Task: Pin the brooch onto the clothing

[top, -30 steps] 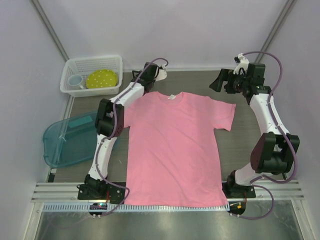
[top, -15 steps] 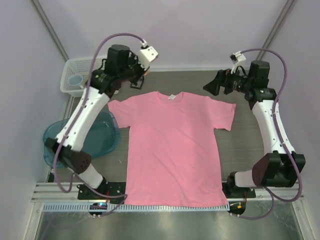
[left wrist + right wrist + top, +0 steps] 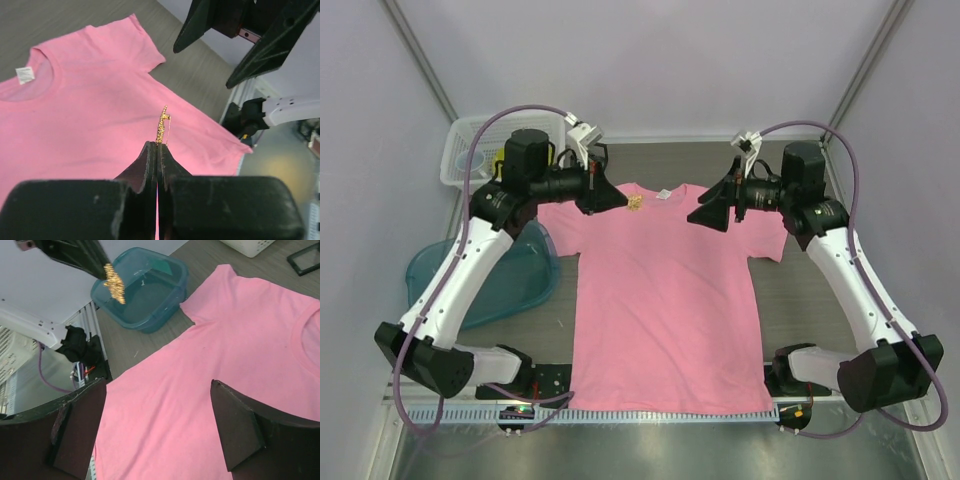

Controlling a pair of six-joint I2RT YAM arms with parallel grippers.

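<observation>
Left jaws, pinching the brooch point(image 3: 634, 203), and right jaws, spread wide, are now converging above the T-shirt point(image 3: 665, 300) chest, so a handover is likely starting.

Left fingers point(image 3: 605, 195) brought the brooch point(image 3: 635, 203) above the shirt point(image 3: 665, 300); right fingers point(image 3: 712, 213) approached.

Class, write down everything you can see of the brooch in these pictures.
The brooch is a tiny, glittery gold ornament, seen edge-on from the left wrist, with a thin pin wire along one side. Its lower end is pinched between the tips of the shut left end effector, so it sticks out beyond them. It hangs in the air over the pink T-shirt, near the collar, touching only those tips. Its exact shape cannot be made out.
</observation>
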